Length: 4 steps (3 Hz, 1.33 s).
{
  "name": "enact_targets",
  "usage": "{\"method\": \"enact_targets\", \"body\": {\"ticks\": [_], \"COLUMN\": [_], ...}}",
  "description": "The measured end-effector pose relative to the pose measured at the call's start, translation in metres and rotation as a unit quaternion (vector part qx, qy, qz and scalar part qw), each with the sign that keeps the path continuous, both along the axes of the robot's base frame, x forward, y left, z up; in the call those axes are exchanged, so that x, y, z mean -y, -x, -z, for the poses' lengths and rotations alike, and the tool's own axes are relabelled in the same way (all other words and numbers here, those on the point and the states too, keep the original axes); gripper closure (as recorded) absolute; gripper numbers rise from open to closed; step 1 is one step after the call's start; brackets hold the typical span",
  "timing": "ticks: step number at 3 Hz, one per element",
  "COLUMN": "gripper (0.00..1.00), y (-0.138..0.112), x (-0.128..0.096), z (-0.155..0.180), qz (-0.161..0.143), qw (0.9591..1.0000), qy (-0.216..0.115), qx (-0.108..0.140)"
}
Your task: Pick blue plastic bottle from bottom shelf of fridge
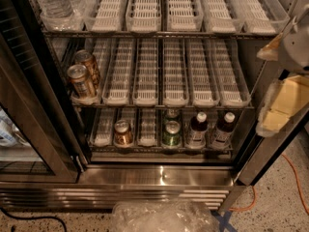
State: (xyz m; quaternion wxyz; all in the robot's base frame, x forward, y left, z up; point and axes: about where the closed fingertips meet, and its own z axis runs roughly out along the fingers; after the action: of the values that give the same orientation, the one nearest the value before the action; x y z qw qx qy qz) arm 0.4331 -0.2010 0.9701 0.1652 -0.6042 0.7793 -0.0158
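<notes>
The fridge (154, 177) stands open in front of me. Its bottom shelf (104, 140) holds a brown can (122, 132), a green can (171, 133) with another behind it, and two dark plastic bottles with white caps (197, 129) (223, 128) at the right. None of them shows a clear blue colour. My gripper (277, 108), with cream-coloured fingers under a grey housing, hangs at the right edge of the view. It is level with the middle shelf, outside the fridge, above and to the right of the bottles.
The glass door (29, 129) at the left is closed. Two cans (82, 79) sit at the left of the middle shelf and water bottles (50, 1) at the top left. Crumpled clear plastic (164, 216) lies on the floor in front, and an orange cable (294, 178) at the right.
</notes>
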Motion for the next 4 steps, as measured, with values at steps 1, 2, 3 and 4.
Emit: {"method": "enact_targets", "body": {"ticks": [1,2,3,4], "gripper": [0.00,0.00,0.00,0.00], "y": [0.017,0.039,0.059,0.067], "x": [-0.027,-0.050,-0.087,-0.116], "z": [0.031,0.074,0.133,0.185], "qz": [0.002,0.028,0.021,0.025], "qw": [0.9973,0.9864,0.9687,0.9377], "qy": [-0.073,-0.161,-0.246,-0.346], "qx": [-0.015,-0.019,-0.023,-0.015]}}
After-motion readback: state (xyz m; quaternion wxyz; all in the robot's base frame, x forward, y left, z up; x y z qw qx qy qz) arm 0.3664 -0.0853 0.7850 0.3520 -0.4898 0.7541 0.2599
